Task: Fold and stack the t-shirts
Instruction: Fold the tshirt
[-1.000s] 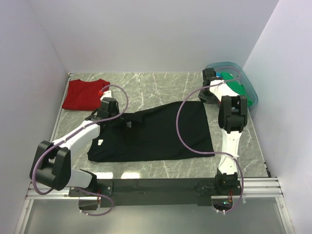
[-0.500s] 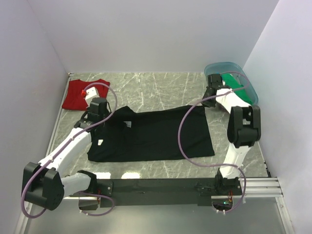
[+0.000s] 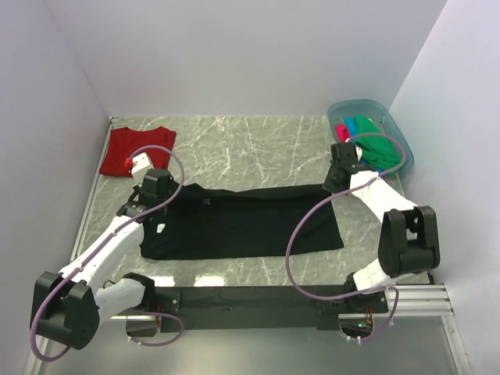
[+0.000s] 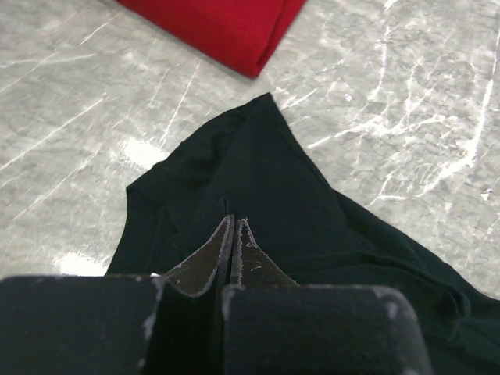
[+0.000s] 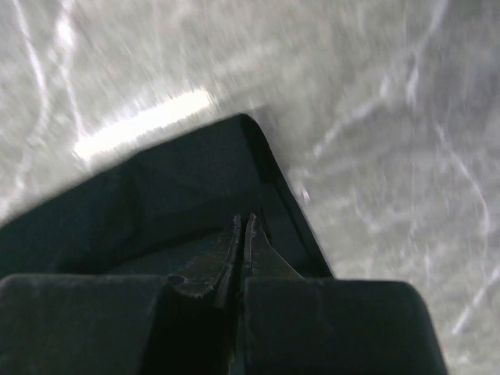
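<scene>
A large black t-shirt (image 3: 242, 225) lies spread across the middle of the table, its far edge drawn up in a straight fold line. My left gripper (image 3: 158, 190) is shut on its far left corner, and my right gripper (image 3: 336, 181) is shut on its far right corner. In the left wrist view the closed jaws (image 4: 233, 220) pinch the black t-shirt (image 4: 258, 168). In the right wrist view the closed jaws (image 5: 244, 219) pinch the black t-shirt (image 5: 180, 195) near its corner. A folded dark red t-shirt (image 3: 137, 150) lies at the far left and also shows in the left wrist view (image 4: 226, 23).
A translucent blue tub (image 3: 404, 142) stands at the far right, holding a green shirt (image 3: 379, 150), a pink one (image 3: 341, 130) and a blue one (image 3: 349, 124). White walls close in the left, far and right sides.
Both grippers have moved toward the near side, carrying the shirt's far edge with them, so the shirt looks narrower front to back. The right arm has swung away from the tub.
</scene>
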You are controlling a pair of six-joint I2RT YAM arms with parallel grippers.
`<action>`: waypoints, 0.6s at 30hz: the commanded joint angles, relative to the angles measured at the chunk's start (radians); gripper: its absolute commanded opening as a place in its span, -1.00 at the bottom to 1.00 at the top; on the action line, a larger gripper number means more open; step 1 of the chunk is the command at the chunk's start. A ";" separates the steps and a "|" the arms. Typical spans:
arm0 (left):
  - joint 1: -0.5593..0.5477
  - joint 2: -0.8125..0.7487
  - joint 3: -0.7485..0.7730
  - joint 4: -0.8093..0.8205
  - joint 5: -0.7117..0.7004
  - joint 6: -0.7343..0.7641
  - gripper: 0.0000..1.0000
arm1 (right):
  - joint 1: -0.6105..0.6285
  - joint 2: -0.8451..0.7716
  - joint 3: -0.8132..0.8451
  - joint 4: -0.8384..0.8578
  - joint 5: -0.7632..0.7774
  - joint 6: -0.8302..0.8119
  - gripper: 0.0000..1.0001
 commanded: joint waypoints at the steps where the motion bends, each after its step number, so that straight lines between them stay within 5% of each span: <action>1: 0.001 -0.045 -0.026 -0.008 -0.053 -0.028 -0.99 | 0.015 -0.082 -0.054 0.002 0.074 -0.007 -1.00; 18: -0.077 -0.116 -0.085 -0.109 -0.098 -0.116 -0.99 | 0.066 -0.292 -0.200 -0.078 0.161 0.019 -1.00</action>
